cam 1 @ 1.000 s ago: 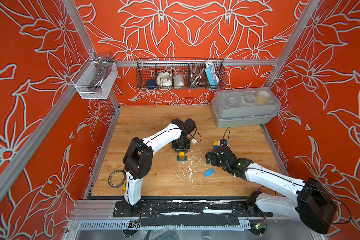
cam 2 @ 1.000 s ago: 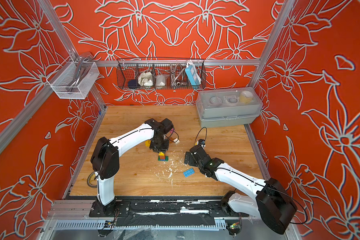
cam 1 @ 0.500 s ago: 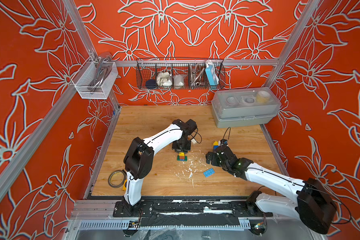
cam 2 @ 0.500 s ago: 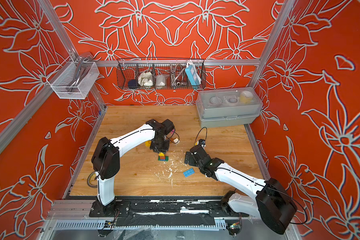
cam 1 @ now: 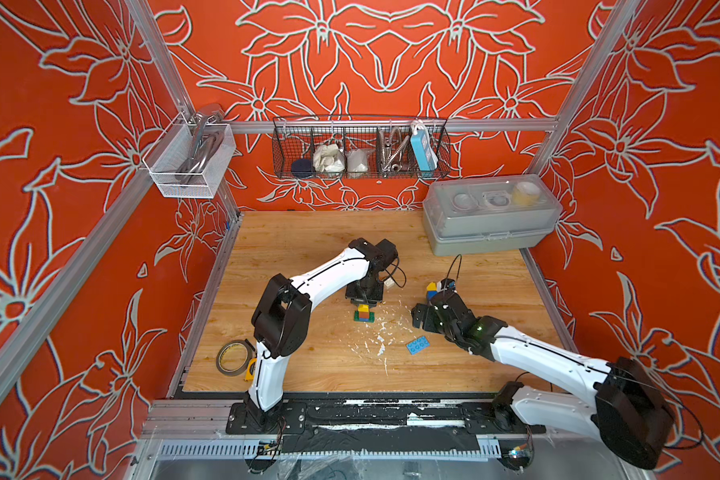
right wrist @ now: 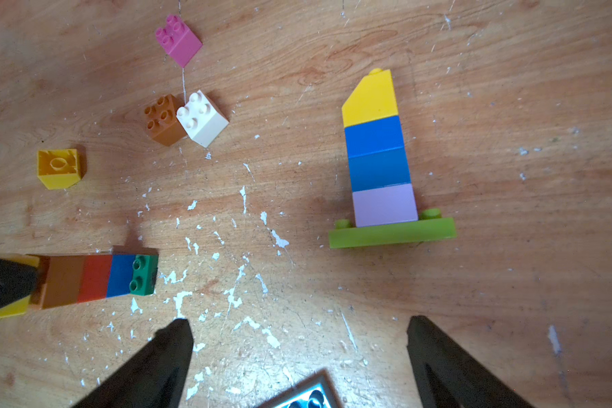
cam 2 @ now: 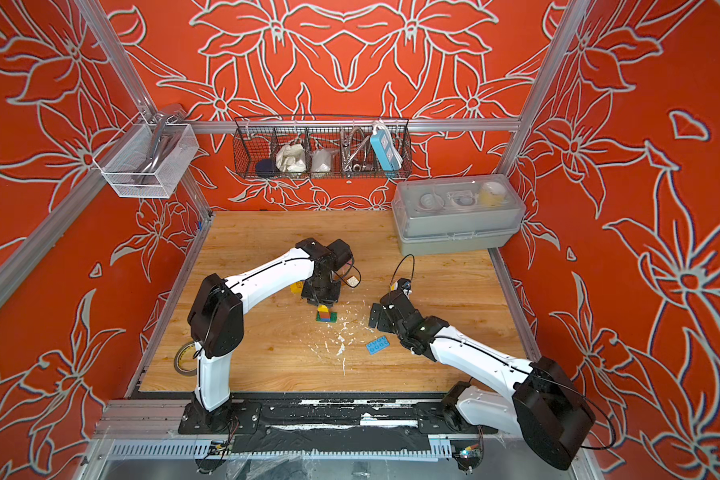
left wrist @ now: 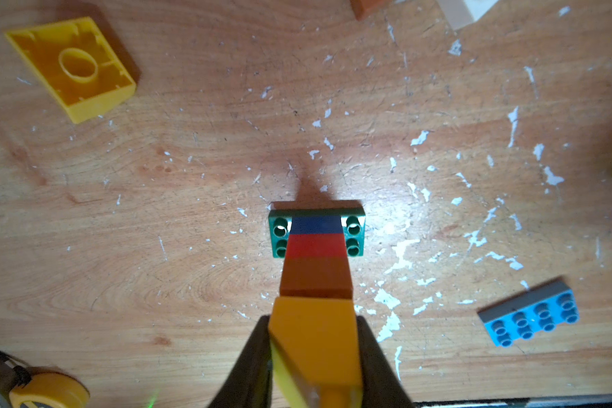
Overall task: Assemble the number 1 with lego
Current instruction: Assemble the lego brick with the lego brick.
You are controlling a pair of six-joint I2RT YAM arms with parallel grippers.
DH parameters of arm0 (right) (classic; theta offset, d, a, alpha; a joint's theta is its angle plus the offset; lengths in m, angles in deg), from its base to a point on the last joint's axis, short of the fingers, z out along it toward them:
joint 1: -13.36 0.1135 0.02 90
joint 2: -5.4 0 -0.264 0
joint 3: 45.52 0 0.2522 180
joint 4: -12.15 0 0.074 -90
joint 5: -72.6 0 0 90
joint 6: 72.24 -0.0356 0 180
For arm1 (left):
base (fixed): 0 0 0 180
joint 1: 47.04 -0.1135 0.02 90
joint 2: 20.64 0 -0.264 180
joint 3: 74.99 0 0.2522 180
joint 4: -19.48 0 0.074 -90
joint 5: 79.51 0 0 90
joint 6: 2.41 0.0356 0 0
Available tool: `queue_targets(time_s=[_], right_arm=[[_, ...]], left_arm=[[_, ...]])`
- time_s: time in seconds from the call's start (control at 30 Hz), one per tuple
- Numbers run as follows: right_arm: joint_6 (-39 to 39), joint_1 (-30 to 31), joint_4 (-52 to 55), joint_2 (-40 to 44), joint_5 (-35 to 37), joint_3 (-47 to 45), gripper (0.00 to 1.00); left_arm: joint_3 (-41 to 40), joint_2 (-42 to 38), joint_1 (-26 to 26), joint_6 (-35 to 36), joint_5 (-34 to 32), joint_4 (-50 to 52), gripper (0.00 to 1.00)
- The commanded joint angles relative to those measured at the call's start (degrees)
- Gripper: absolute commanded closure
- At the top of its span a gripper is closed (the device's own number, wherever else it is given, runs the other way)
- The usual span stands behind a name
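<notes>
Left gripper point(left wrist: 311, 321): clamped on the yellow brick point(left wrist: 315, 346) that tops the tower point(cam 1: 363, 313), with one finger pressed against each side face.
Tower: built from the bottom as green plate point(left wrist: 353, 233), blue brick point(left wrist: 317, 225), red brick point(left wrist: 317, 245), brown brick point(left wrist: 317, 277) and yellow brick. It is seen standing near the middle of the wooden table point(cam 1: 308, 232) in both top views.
Right gripper point(right wrist: 297, 319): held spread wide above bare table, with nothing between its fingers.
Second stack point(right wrist: 378, 159): a lime plate point(right wrist: 391, 236) carrying lilac, blue and sloped yellow bricks, placed near the right gripper. Whether it stands or lies cannot be told.
Light blue plate point(cam 1: 417, 345): laid flat with studs up, near the right gripper and apart from the tower.
Loose bricks: an upturned yellow brick point(left wrist: 73, 67) is set apart from the tower. A loose brown brick point(right wrist: 161, 120) and a white brick point(right wrist: 202, 118) are touching, and a pink brick point(right wrist: 179, 40) is seen near them.
</notes>
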Motion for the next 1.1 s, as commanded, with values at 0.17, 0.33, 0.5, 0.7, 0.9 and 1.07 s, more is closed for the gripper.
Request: queue_targets(time_s=[0.17, 0.33, 0.5, 0.7, 0.9, 1.07], right_arm=[[-0.2, -0.3, -0.2, 0.8, 0.1, -0.9, 0.00], [-0.3, -0.3, -0.3, 0.8, 0.1, -1.0, 0.00], [-0.2, -0.4, -0.2, 0.8, 0.0, -1.0, 0.00], [-0.2, -0.4, -0.2, 0.7, -0.1, -0.9, 0.00], [-0.3, -0.5, -0.1, 0.8, 0.0, -1.0, 0.00], [-0.4, -0.5, 0.0, 0.7, 0.0, -0.9, 0.00]], left_arm=[[-3.8, 2.6, 1.6, -0.9, -2.3, -2.8, 0.98], [-6.6, -0.6, 2.0, -0.7, -2.2, -7.1, 0.99], [-8.0, -1.9, 2.0, -0.7, -2.5, -7.3, 0.99], [-11.4, -3.3, 2.1, -0.5, -2.1, -9.8, 0.99], [-8.1, 0.9, 2.1, 0.0, -1.6, -6.7, 0.99], [-6.9, 2.7, 2.1, 0.1, -1.4, -5.7, 1.00]])
